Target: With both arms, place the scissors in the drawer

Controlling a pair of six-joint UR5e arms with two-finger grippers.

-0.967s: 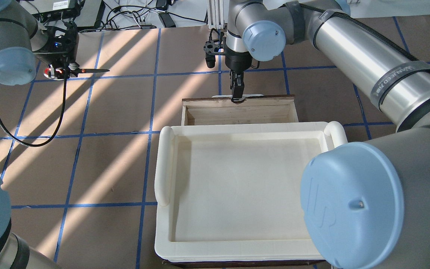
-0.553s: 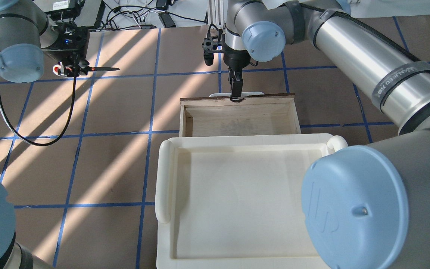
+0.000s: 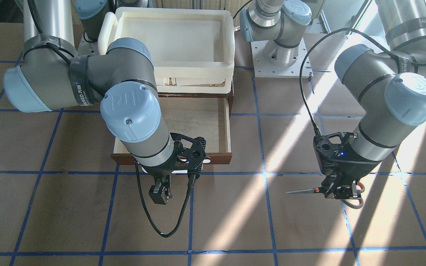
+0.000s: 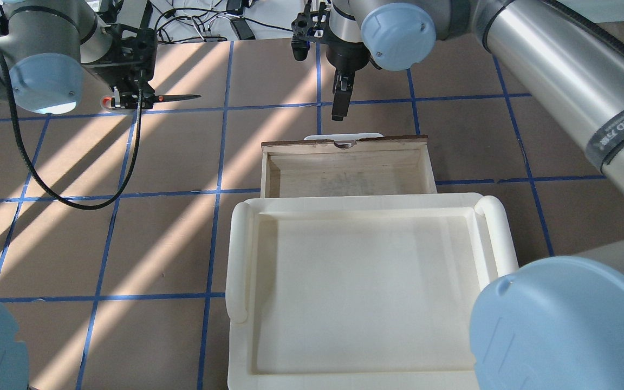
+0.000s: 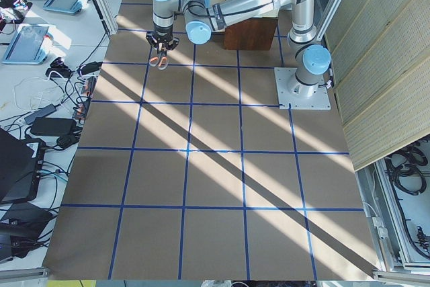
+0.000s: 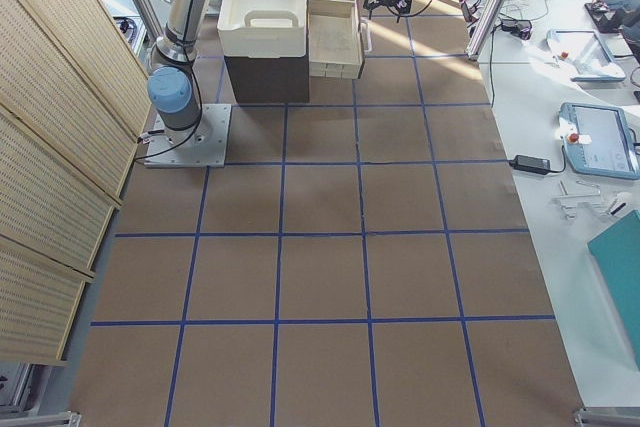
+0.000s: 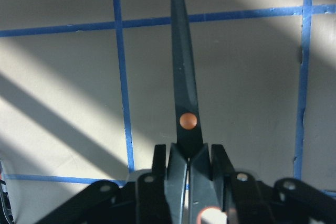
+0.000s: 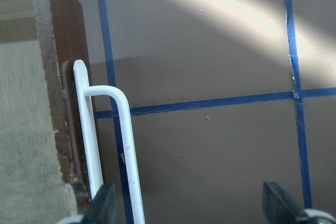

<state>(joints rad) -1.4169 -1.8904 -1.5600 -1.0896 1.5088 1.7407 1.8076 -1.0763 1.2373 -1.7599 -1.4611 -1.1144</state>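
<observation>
The drawer [image 4: 344,144] stands pulled open, showing its pale wood inside; its white bar handle [image 4: 343,136] is on the far front. My right gripper [image 4: 339,108] is open and empty, above and just beyond the handle. In the right wrist view the handle [image 8: 123,145] lies at the left, apart from the spread fingers [image 8: 102,205]. My left gripper [image 4: 128,100] is shut on the scissors [image 4: 176,98] at the far left, held off the table, blades pointing toward the drawer. The left wrist view shows the closed blades [image 7: 185,93] sticking out past the fingers.
A cream-white plastic tray [image 4: 239,254] sits on the cabinet above the drawer, covering its rear part. Brown table [image 4: 171,227] with blue tape grid lies between scissors and drawer. Cables and equipment [image 4: 203,21] lie beyond the far edge.
The drawer slid further open, then my right gripper let go of the handle and moved up and away. My left gripper carried the scissors to the right, toward the drawer.
</observation>
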